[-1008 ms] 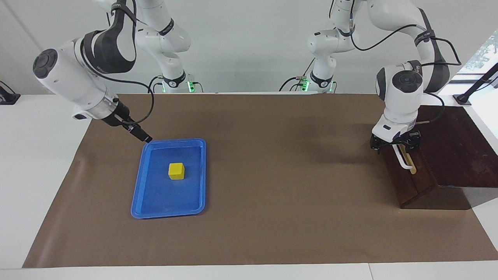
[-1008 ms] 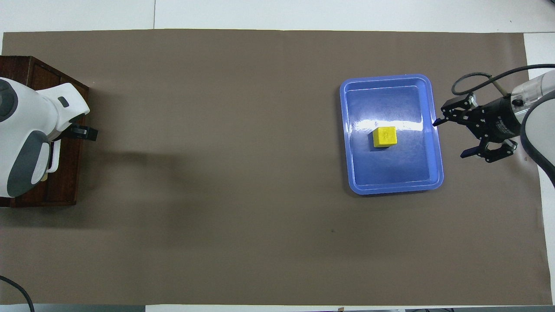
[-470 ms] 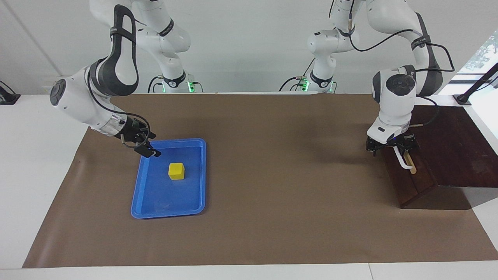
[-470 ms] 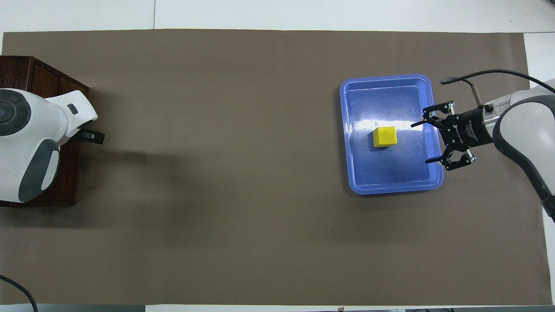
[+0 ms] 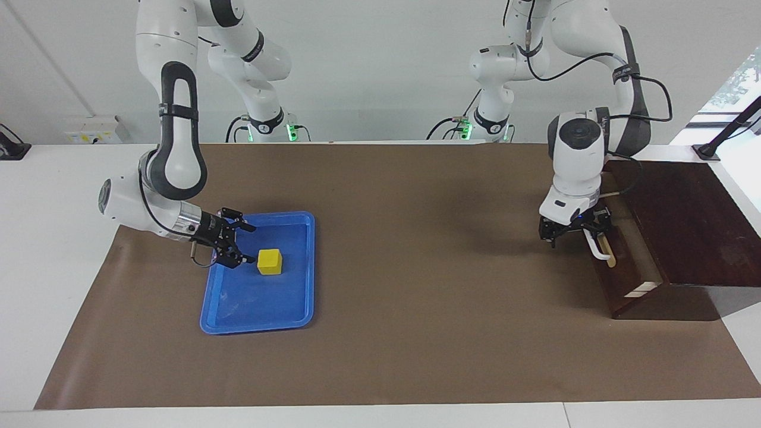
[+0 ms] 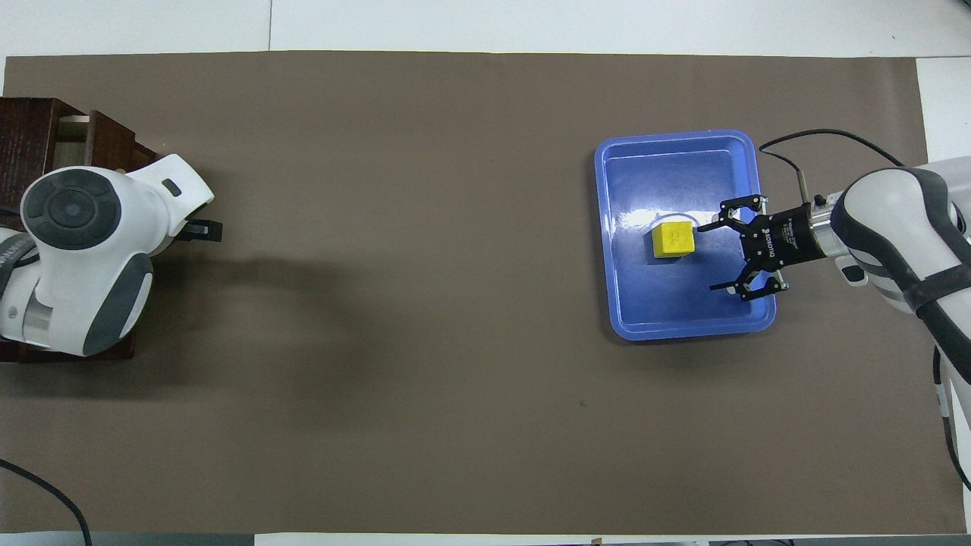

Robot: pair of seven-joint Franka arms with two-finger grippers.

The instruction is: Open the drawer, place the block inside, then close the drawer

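The yellow block point(image 5: 269, 261) lies in the blue tray point(image 5: 255, 324), also seen in the overhead view point(image 6: 673, 239). My right gripper point(image 5: 247, 244) is open and low over the tray point(image 6: 683, 330), its tips just short of the block, not touching it; it shows from above too point(image 6: 709, 258). The dark wooden drawer point(image 5: 621, 282) is pulled partly out of its box point(image 5: 684, 220), and a strip of pale interior point(image 5: 639, 252) shows. My left gripper point(image 5: 579, 230) is open at the white handle point(image 5: 597, 246). In the overhead view the left arm hides most of the drawer point(image 6: 114, 144).
Brown paper point(image 5: 416, 297) covers the table between the tray and the drawer box. The box stands at the left arm's end of the table, the tray toward the right arm's end. A black stand point(image 5: 707, 151) is next to the box.
My right gripper has swung in and down over the tray, up to the block. My left gripper has pulled the handle toward the table's middle, and the drawer has slid partly open.
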